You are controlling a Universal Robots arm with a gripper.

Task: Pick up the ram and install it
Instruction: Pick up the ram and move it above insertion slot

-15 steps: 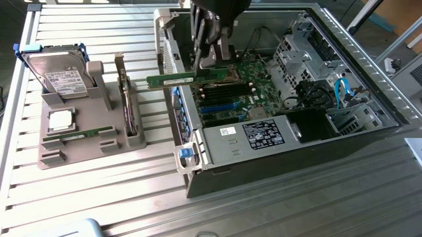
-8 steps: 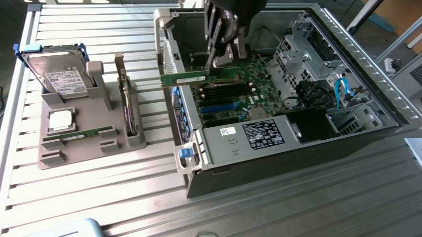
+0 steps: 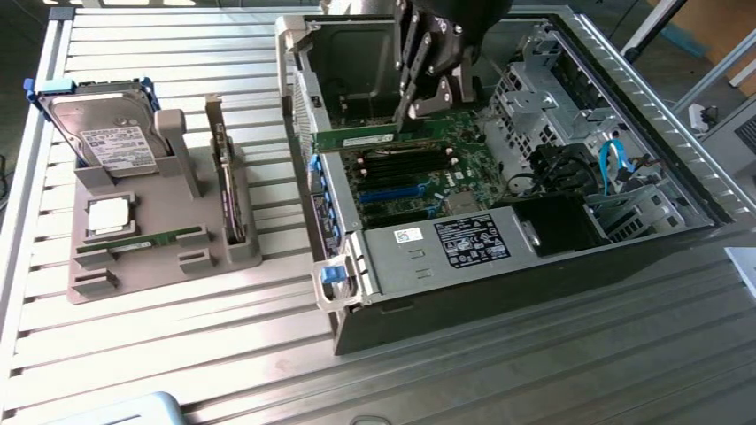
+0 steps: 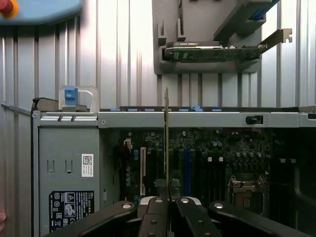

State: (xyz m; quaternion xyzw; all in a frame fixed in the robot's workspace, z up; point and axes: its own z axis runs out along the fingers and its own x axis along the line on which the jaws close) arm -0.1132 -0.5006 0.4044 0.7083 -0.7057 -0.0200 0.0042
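Grips the ram between the tips of the end effector, jaws drawn nearly together on one end of the thin board. Shows it edge-on in the wrist view, a slim line running straight out from the fingertips across the motherboard toward the grey case wall.

In the exterior view, hangs the end effector inside the open computer case, with the ram as a green strip bearing a white sticker, held level over the far part of the motherboard. Sits just beyond the row of black memory slots; cannot tell whether touching any of them.

Nearer the camera inside the case: a power supply with a black label, and a blue latch at the case corner.

On the slatted metal desk, at the exterior view's left and well apart from the case: a grey holder. Carries a hard drive standing tilted at the back, a square silver processor chip lying flat, and a bigger green card with a metal bracket standing on edge. Same card visible from the wrist, beyond the case wall.
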